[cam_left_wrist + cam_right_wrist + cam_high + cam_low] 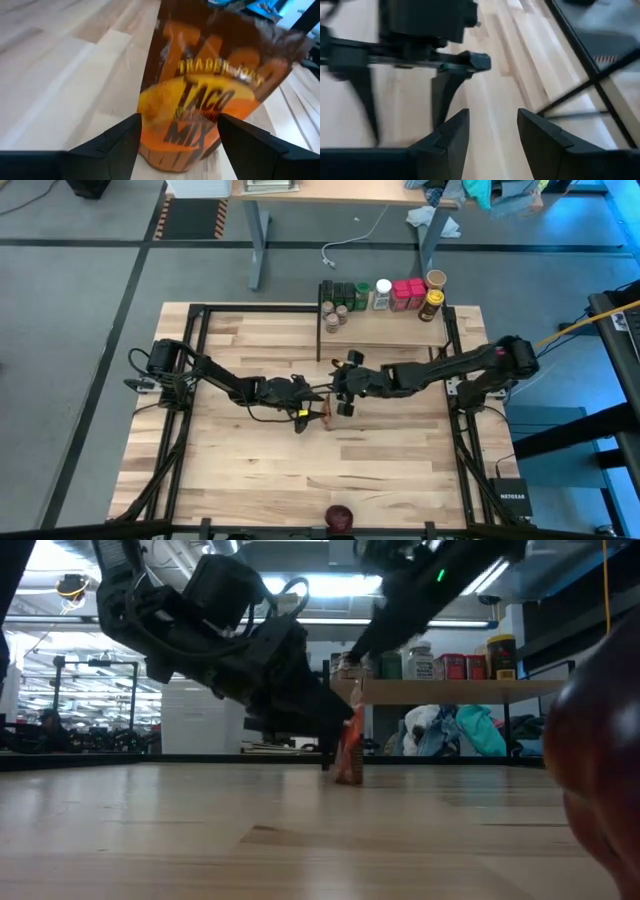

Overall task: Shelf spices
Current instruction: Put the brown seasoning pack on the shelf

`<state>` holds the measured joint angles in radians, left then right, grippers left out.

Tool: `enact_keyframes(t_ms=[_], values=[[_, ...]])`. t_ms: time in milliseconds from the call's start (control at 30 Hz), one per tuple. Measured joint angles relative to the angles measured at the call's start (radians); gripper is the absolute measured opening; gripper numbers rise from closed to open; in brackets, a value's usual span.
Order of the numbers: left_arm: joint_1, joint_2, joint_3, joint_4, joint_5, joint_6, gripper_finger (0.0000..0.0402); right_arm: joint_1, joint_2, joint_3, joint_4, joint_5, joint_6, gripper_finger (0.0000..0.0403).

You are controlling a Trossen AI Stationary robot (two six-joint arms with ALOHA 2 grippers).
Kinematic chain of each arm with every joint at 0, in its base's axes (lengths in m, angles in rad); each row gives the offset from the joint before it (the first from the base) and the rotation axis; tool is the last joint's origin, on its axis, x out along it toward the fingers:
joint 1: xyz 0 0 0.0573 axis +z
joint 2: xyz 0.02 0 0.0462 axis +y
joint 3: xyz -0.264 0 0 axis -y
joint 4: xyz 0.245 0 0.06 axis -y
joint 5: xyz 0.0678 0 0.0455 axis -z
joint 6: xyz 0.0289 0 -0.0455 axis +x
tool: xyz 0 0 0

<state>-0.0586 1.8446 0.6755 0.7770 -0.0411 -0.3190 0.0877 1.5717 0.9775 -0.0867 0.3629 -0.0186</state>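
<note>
From the top-down camera, the orange taco packet point(327, 413) sits mid-table between the two arms, with the left gripper point(312, 408) right up against it and the right gripper point(346, 402) just beside it on the other side, higher up. The shelf point(385, 328) with the rest of the spices is at the far edge, well apart from all this. At table height the packet point(349, 752) is standing upright on its bottom edge, so its long axis runs up and down, and the left gripper point(330, 730) comes in level from the side. The left wrist cam nails it: the taco packet point(210, 90) is dead ahead, sitting between the spread-wide fingers point(117, 142), not pinched yet. The right wrist cam shows the right gripper point(492, 135) part open with nothing in it, just the left gripper and table point(505, 75) beyond. I'd say left is clearly the nearer arm.
</note>
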Motion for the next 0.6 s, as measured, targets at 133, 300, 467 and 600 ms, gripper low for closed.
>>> enact_keyframes(t_ms=[133,300,467,600], values=[[-0.007,0.000,0.011,-0.013,0.000,0.002,0.0255,0.051,-0.068,0.070,-0.283,-0.007,0.154,0.0172],[-0.014,0.000,0.011,-0.056,0.005,0.001,0.0255,0.167,-0.086,0.074,-0.364,-0.019,0.389,0.0172],[-0.008,-0.007,0.010,-0.126,0.004,0.008,0.0255,0.271,-0.021,0.074,-0.318,0.016,0.565,0.0172],[0.001,-0.020,0.009,-0.146,0.005,0.053,0.0255,0.307,0.038,0.074,-0.225,0.087,0.678,0.0172]])
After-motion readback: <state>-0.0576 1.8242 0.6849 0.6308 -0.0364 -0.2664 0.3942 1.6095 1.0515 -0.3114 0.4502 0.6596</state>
